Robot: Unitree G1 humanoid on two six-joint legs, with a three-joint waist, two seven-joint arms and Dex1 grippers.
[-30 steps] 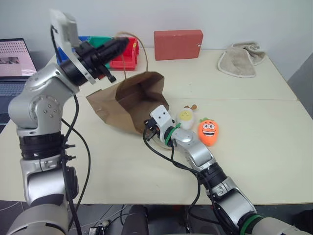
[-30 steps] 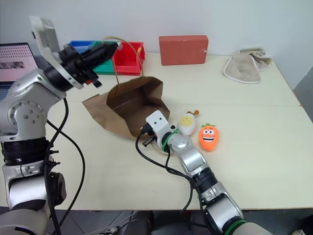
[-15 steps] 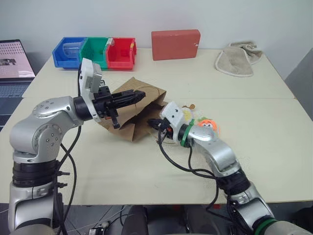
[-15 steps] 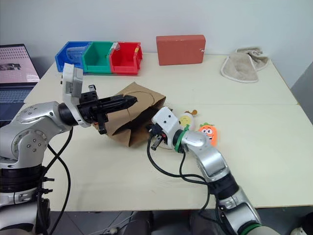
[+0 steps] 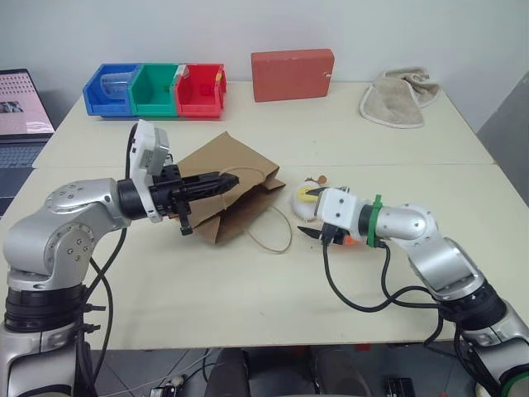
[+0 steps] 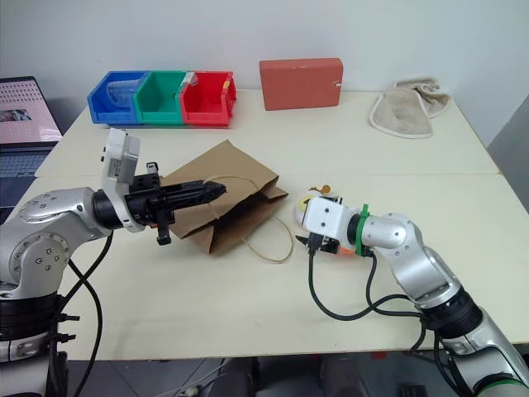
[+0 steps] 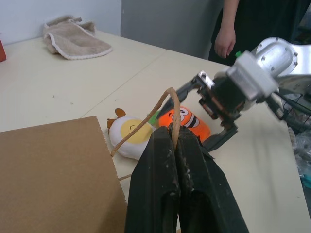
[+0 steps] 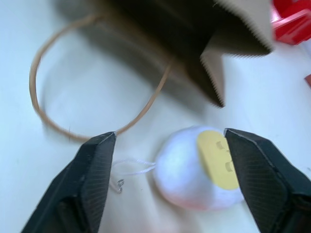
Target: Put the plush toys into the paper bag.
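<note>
The paper bag (image 5: 223, 194) lies flattened on the desk (image 5: 248, 281), its mouth turned toward the toys. The left claw (image 7: 175, 141) is clenched on one thin loop handle (image 7: 155, 109), which arches up from between its fingers; the bag's other handle (image 5: 269, 231) lies loose on the desk. The right claw (image 8: 170, 165) is spread wide and grasps nothing, its two fingers standing on either side of the white toy with the yellow face (image 8: 201, 167), apart from it. That toy rests on the desk just beside the bag's mouth, and the orange carrot toy (image 7: 184, 121) lies right next to it. Farther back sit a red block (image 5: 293, 74), a beige towel (image 5: 397, 98) and coloured bins (image 5: 155, 89).
</note>
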